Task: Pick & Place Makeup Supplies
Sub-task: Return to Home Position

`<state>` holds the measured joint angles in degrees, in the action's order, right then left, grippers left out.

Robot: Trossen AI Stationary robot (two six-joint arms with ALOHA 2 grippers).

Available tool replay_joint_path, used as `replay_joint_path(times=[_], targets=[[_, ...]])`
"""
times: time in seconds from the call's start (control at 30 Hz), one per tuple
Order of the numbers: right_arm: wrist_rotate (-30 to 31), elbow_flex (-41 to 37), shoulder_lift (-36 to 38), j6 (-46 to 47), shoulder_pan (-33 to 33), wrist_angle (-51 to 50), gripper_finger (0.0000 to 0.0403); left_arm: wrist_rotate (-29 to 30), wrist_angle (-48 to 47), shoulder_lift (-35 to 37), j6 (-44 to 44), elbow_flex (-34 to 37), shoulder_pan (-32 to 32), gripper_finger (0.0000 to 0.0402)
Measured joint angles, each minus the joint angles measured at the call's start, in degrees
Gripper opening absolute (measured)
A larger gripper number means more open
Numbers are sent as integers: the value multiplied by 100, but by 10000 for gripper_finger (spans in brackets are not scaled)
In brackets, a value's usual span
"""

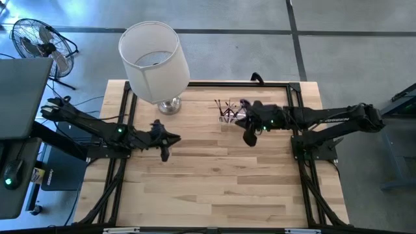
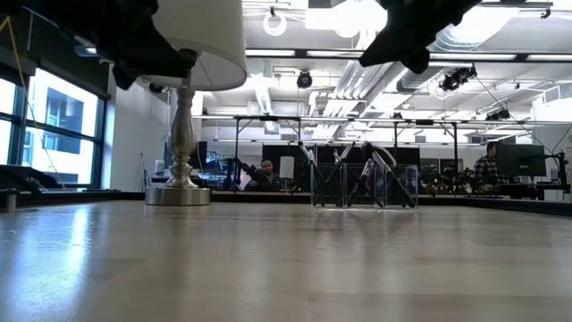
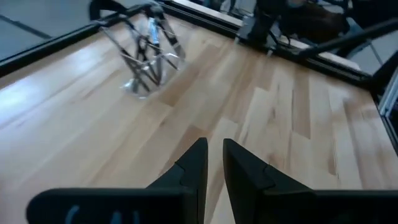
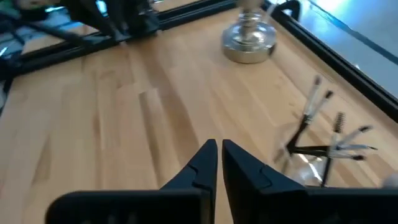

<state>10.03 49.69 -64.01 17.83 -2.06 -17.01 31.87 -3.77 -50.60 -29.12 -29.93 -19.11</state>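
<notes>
At one o'clock on the table (image 1: 214,188), we find the makeup supplies (image 1: 227,108) all in the organizer (image 2: 398,190); left pincer (image 3: 214,147) hangs slightly open and right pincer (image 4: 219,147) closed, both empty.

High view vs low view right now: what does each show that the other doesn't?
Only the high view: both arms whole, the left gripper over the table's left half, the right gripper beside the clear organizer, and a floor fan off the table.
Only the low view: the room behind, with windows, ceiling lights and people; the brushes side-on, leaning crosswise in the organizer.
Both: the lamp, the organizer with its brushes, the wooden table.
</notes>
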Motion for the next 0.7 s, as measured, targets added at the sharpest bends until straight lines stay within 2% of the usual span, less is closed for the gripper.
replay_joint_path(times=[0.17,0.4,0.5,0.6,0.7], targets=[[234,0,0,-280,657,36,21,-288,708,-862,84,-98,0,48],[320,0,0,-288,1211,43,3,-624,714,-1684,82,-682,-2,48],[310,0,0,-290,1339,36,8,-579,725,-1941,140,-962,-2,48],[308,0,0,-290,1381,-99,8,-297,719,-2012,591,-1095,-2,46],[308,0,0,-225,1381,-117,2,-201,721,-2014,1127,-1101,137,23]])
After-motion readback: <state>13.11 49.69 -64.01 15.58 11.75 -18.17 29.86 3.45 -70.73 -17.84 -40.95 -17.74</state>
